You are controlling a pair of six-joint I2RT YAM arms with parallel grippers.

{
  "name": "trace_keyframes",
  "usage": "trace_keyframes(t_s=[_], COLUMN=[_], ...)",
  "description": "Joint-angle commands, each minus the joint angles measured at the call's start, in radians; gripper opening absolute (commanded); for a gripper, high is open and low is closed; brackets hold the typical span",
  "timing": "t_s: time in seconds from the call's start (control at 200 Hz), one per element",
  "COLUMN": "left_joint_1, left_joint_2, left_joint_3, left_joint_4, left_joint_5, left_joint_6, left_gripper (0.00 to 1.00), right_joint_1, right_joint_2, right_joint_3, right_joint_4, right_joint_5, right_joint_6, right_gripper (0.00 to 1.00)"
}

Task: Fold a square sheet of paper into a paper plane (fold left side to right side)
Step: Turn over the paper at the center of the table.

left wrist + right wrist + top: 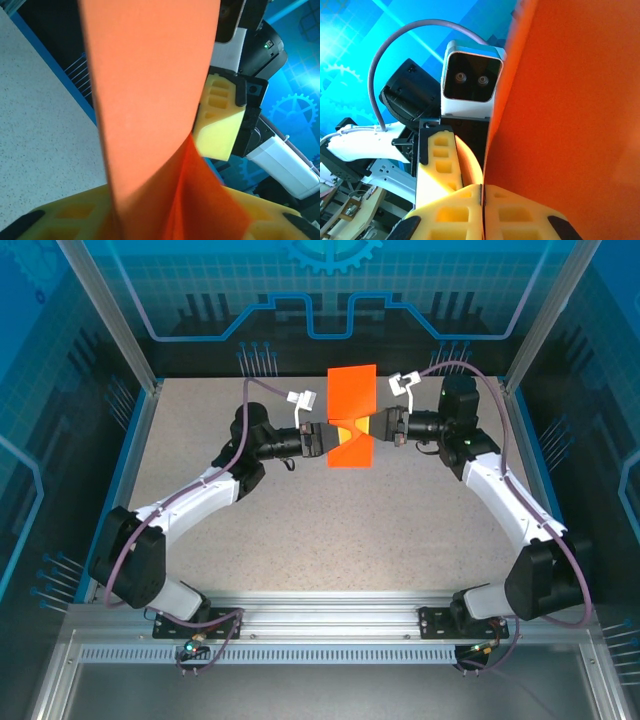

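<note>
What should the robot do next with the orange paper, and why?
Probably shut the left gripper on the square sheet of paper. Its yellow fingers stand apart with the sheet between them, while the right gripper pinches the other side, holding it up above the table. A second grip would likely steady it for the fold.

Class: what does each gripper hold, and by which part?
Right gripper pinches the paper at its right edge. Left gripper straddles the left edge; it does not grip yet.
</note>
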Motion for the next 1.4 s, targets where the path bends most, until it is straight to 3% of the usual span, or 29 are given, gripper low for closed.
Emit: trace_keyframes(t_s=[0.0, 0.16, 0.325, 0.415, 0.53, 0.675, 0.815, 1.005, 1.261, 1.396], left_joint_1=[-0.003, -0.003, -0.005, -0.005, -0.018, -0.065, -0.141, -0.234, -0.324, -0.335], left_joint_2=[-0.005, -0.008, -0.018, -0.03, -0.047, -0.037, 0.022, 0.126, 0.268, 0.378], left_joint_3=[0.009, 0.007, 0.01, 0.021, 0.054, 0.133, 0.235, 0.358, 0.471, 0.55], left_joint_4=[0.021, -0.001, -0.09, -0.185, -0.393, -0.704, -0.97, -1.217, -1.474, -1.62], left_joint_5=[0.004, -0.001, -0.022, -0.053, -0.13, -0.317, -0.566, -0.882, -1.346, -1.455], left_joint_6=[0.013, 0.024, 0.078, 0.137, 0.261, 0.443, 0.575, 0.638, 0.522, 0.429], left_gripper=[0.37, 0.25, 0.1, 0.08, 0.04, 0.0, 0.0, 0.0, 0.0, 0.0], right_joint_1=[-0.006, -0.017, -0.031, -0.047, -0.056, -0.059, -0.07, -0.092, -0.114, -0.126], right_joint_2=[-0.014, -0.023, -0.036, -0.052, -0.082, -0.116, -0.152, -0.158, -0.199, -0.221], right_joint_3=[-0.02, -0.042, -0.045, -0.025, 0.019, 0.024, -0.044, -0.069, -0.136, -0.165], right_joint_4=[0.023, 0.025, -0.027, -0.155, -0.395, -0.598, -0.648, -0.76, -0.784, -0.776], right_joint_5=[-0.002, 0.007, 0.03, 0.079, 0.245, 0.509, 0.724, 0.938, 1.008, 1.008], right_joint_6=[0.017, 0.02, -0.006, -0.086, -0.248, -0.352, -0.333, -0.315, -0.301, -0.293], right_gripper=[0.08, 0.13, 0.23, 0.34, 0.49, 0.56, 0.59, 0.66, 0.72, 0.73])
